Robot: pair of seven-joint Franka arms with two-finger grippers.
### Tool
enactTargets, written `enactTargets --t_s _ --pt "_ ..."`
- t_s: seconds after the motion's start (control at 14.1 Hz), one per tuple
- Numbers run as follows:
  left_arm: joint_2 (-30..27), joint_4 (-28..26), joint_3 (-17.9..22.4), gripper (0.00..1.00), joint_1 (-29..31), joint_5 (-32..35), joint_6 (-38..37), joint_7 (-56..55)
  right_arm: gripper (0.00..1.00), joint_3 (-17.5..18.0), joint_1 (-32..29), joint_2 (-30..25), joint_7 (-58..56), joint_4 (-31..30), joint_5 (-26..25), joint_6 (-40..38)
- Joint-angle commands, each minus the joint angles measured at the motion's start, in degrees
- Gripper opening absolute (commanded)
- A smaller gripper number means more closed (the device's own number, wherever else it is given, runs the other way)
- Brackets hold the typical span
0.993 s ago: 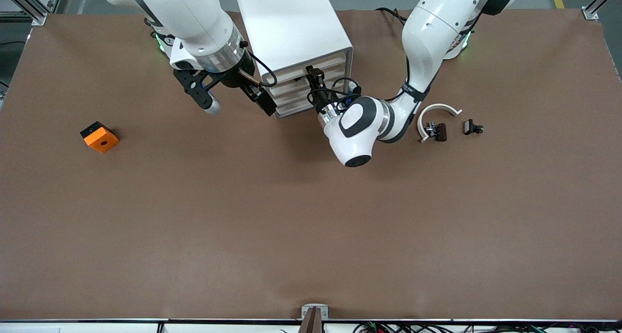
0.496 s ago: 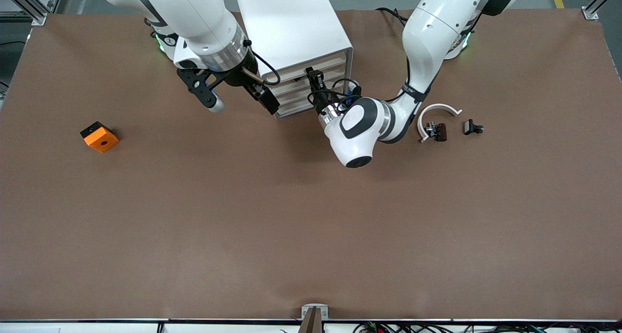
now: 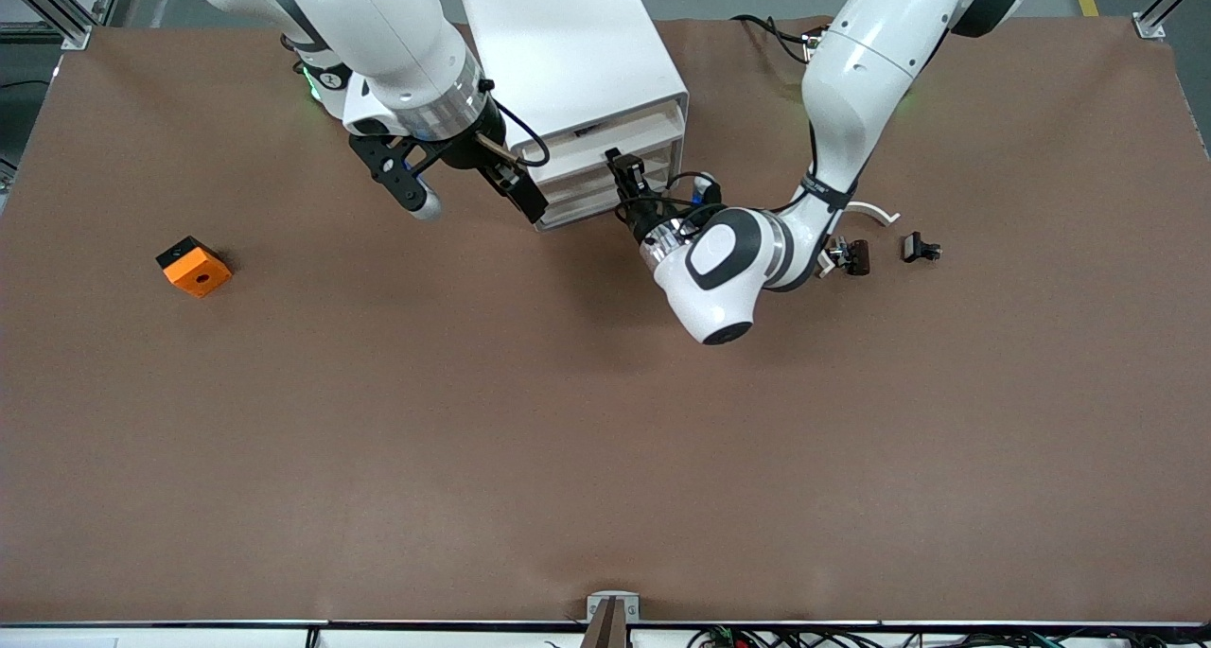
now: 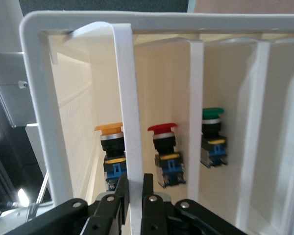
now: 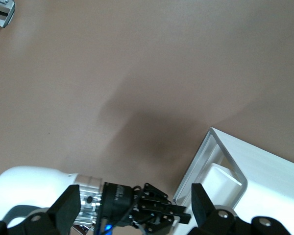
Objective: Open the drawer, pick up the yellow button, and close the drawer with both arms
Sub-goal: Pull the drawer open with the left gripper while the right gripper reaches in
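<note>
The white cabinet (image 3: 568, 43) stands between the arms' bases. Its drawer (image 3: 620, 144) sits a little way out of the cabinet's front. My left gripper (image 3: 625, 169) is shut on that drawer's thin white front lip (image 4: 130, 122), which runs between the two fingers of my left gripper (image 4: 134, 183). Inside, beside the gripped lip, lies the button (image 4: 110, 131) with its yellow-orange cap. My right gripper (image 3: 476, 205) hangs open and holds nothing, over the table beside the cabinet at the right arm's end. In the right wrist view my right gripper (image 5: 135, 196) looks down on the left gripper (image 5: 161, 214) and the cabinet's corner (image 5: 264, 166).
A red-capped button (image 4: 162, 129) and a green-capped one (image 4: 213, 113) lie in the cabinet beside the yellow one. An orange-and-black block (image 3: 194, 266) lies toward the right arm's end. A white curved strip (image 3: 875, 212) and black clips (image 3: 920, 247) lie by the left arm.
The left gripper has shut on the drawer's front lip and drawn back toward the front camera, sliding the drawer out a little. The right gripper has barely shifted.
</note>
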Motion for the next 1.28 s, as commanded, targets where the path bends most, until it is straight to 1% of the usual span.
enactTargets --t_s 0.0,0.21,0.71,0.78,0.85,0.92,1.06,1.13,1.21 --pt "2.0 2.9 0.5 0.0 1.9 -0.3 2.1 1.2 1.0 -0.5 1.1 1.0 0.3 1.1 0.5 -0.3" --pt "2.1 4.1 0.6 0.0 3.3 -0.4 5.0 1.2 1.0 -0.5 1.7 1.3 0.5 1.1 0.5 1.1" --pt "2.1 5.4 0.6 0.0 6.5 -0.4 8.6 2.0 1.0 -0.6 5.9 2.1 1.9 -0.1 -0.4 1.6" --pt "2.1 5.8 0.5 0.02 6.9 -0.4 8.7 1.9 1.0 -0.6 6.7 2.1 3.2 -0.6 -0.5 1.7" --pt "2.1 5.9 0.6 0.1 7.0 -0.4 8.7 1.9 1.0 -0.6 7.3 2.6 4.3 -0.9 -1.0 1.7" --pt "2.0 6.0 0.6 0.32 7.0 -0.4 8.8 1.9 1.0 -0.6 7.9 3.2 5.2 -1.0 -1.6 1.7" --pt "1.6 6.8 0.6 0.89 7.2 -0.1 8.7 1.8 1.0 -0.6 9.6 3.2 6.9 -3.0 -2.0 2.9" --pt "1.4 7.3 0.6 1.0 7.4 0.1 8.6 1.7 1.0 -0.6 10.2 3.2 7.9 -4.1 -2.0 3.7" --pt "1.3 7.8 0.6 1.0 7.6 0.1 8.6 1.7 1.0 -0.6 10.7 3.2 8.6 -4.6 -2.1 3.9"
